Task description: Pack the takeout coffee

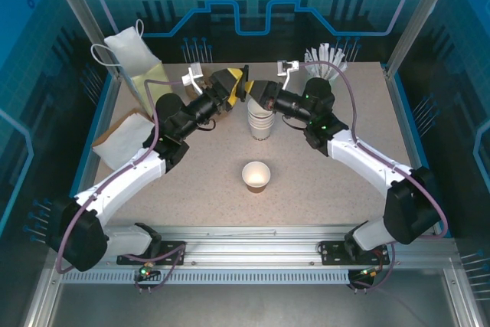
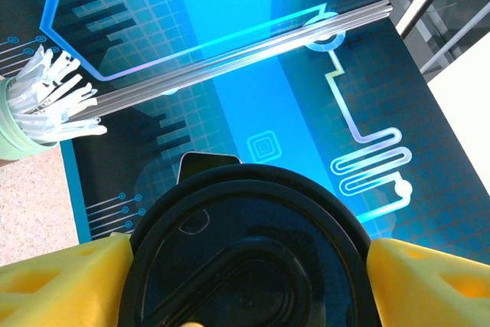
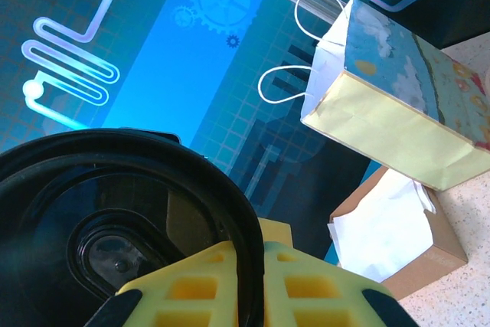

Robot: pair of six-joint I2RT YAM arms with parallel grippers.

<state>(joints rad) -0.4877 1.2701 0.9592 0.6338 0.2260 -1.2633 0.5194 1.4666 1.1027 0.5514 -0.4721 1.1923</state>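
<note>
The lidded takeout coffee is out of view. A small brown paper cup (image 1: 256, 176) stands open and lidless at the table's middle. A separate black round lid (image 1: 243, 88) hangs in the air above the stack of white cups (image 1: 260, 120), between my two grippers. My left gripper (image 1: 233, 82) is closing across the lid (image 2: 245, 258), one yellow finger (image 2: 65, 285) on each side of its width. My right gripper (image 1: 254, 91) is shut on the lid's rim (image 3: 253, 227), pinching it between yellow pads (image 3: 191, 296).
A white and yellow paper bag (image 1: 142, 63) with string handles stands at the back left. A brown box with white paper (image 1: 122, 139) lies in front of it. A green cup of white utensils (image 1: 325, 63) stands at the back right. Blue walls enclose the table.
</note>
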